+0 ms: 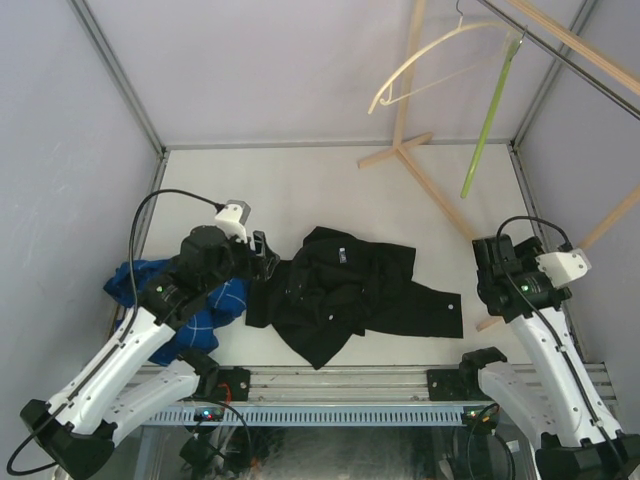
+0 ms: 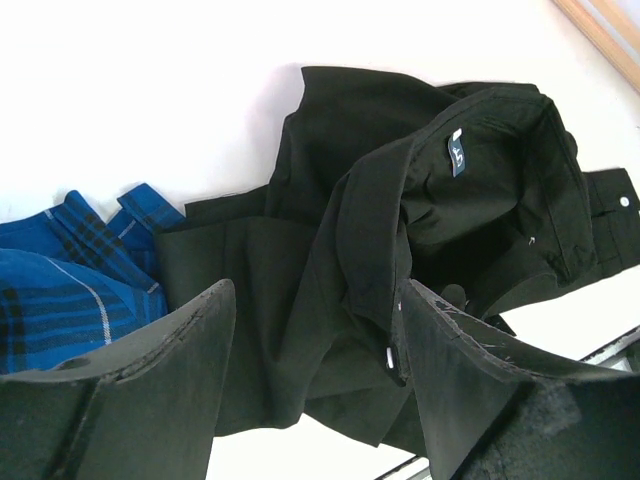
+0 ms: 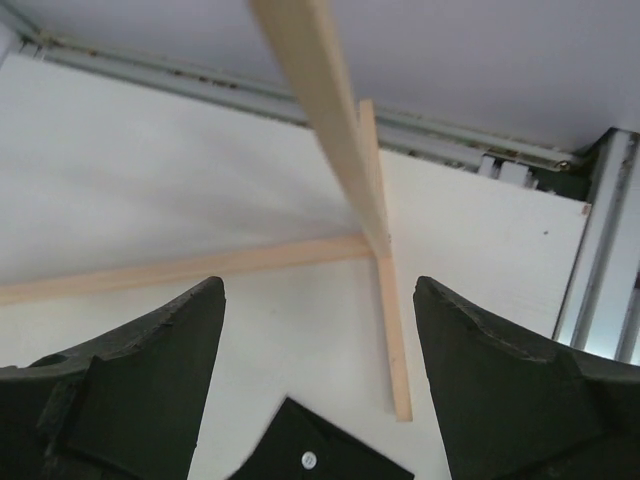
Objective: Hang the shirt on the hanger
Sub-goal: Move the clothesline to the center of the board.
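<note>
Shirt [image 1: 350,290] lies crumpled mid-bench [image 1: 300,190], its hem near the front edge, with bare bench behind. Hanger [image 1: 490,120] hangs from the rack rail [image 1: 560,45], far right. Left gripper [image 2: 315,300] is released, jaws spread over the shirt, beside the blue plaid shirt [image 1: 215,310]. Right gripper [image 3: 318,290] is released and empty, near the right edge. The left wrist and top external views show the collar label [image 2: 456,155]; only the right wrist view shows the rack foot [image 3: 390,330] up close.
</note>
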